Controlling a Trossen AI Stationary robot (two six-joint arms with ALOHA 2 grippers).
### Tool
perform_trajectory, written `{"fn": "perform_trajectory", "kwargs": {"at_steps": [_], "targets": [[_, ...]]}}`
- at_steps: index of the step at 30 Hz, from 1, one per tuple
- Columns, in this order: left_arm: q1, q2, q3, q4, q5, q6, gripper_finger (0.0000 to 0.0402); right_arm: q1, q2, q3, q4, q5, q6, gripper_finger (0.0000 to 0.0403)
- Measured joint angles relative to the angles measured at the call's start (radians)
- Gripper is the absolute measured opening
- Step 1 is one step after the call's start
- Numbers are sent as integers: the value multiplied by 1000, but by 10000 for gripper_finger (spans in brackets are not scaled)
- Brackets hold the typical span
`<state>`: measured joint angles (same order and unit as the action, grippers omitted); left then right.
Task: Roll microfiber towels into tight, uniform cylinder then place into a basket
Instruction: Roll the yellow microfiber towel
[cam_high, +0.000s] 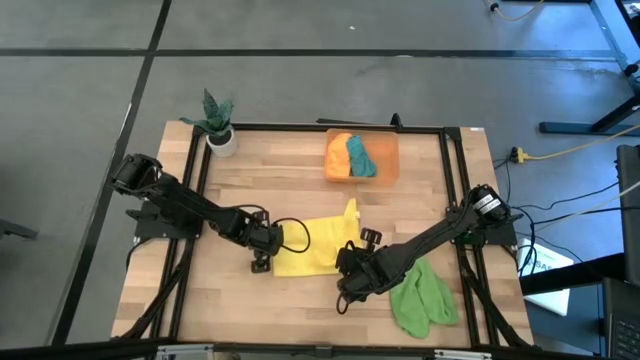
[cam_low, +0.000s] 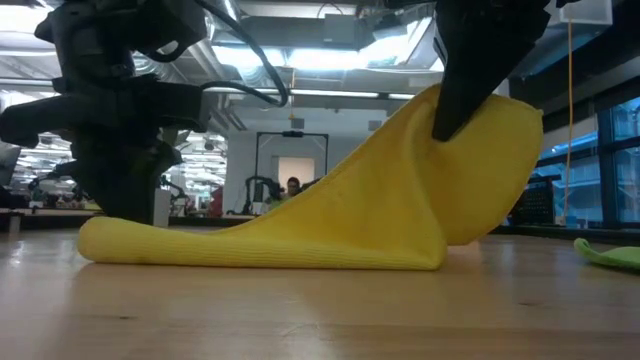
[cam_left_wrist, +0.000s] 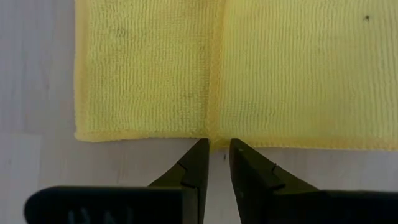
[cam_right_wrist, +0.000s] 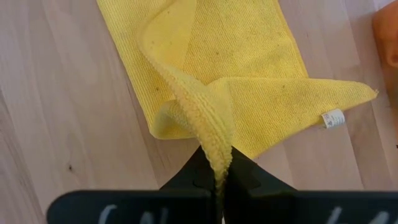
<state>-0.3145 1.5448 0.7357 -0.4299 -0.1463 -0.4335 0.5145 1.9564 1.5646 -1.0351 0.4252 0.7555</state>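
Note:
The yellow towel (cam_high: 312, 250) lies mid-table, partly folded over itself. Its right part rises like a tent (cam_low: 470, 170) to my right gripper (cam_right_wrist: 217, 177), which is shut on it. My left gripper (cam_left_wrist: 216, 144) stands low at the towel's left edge (cam_left_wrist: 211, 138), slanting down. Its fingers are a narrow gap apart with nothing between them. The orange basket (cam_high: 388, 158) at the far edge holds an orange towel (cam_high: 338, 157) and a teal towel (cam_high: 360, 157). A light green towel (cam_high: 423, 297) lies crumpled at the near right. My left gripper's fingertips (cam_left_wrist: 198, 149) stand right at the hem of the towel's left edge; I cannot tell whether they touch it. My right gripper pinches a bunched, folded edge of the yellow towel (cam_right_wrist: 214, 149) between its two fingers, coming from above on a slant. That part is lifted clear, while the rest (cam_low: 250, 245) lies flat on the table.
A white pot with a green plant (cam_high: 218, 130) stands at the far left corner. A black frame (cam_high: 300, 127) runs around the wooden table top. Bare wood shows at the near left (cam_high: 215, 305) and between the towel and the basket.

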Motion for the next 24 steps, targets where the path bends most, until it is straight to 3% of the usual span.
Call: {"fn": "perform_trajectory", "kwargs": {"at_steps": [8,15,24], "targets": [[0,0,0,-1,27,1,53,0,0,0,0,0,0,12],[0,0,0,-1,58,2,5,0,0,0,6,0,0,12],[0,-16,0,-1,55,8,0,-7,0,0,6,0,-2,12]]}}
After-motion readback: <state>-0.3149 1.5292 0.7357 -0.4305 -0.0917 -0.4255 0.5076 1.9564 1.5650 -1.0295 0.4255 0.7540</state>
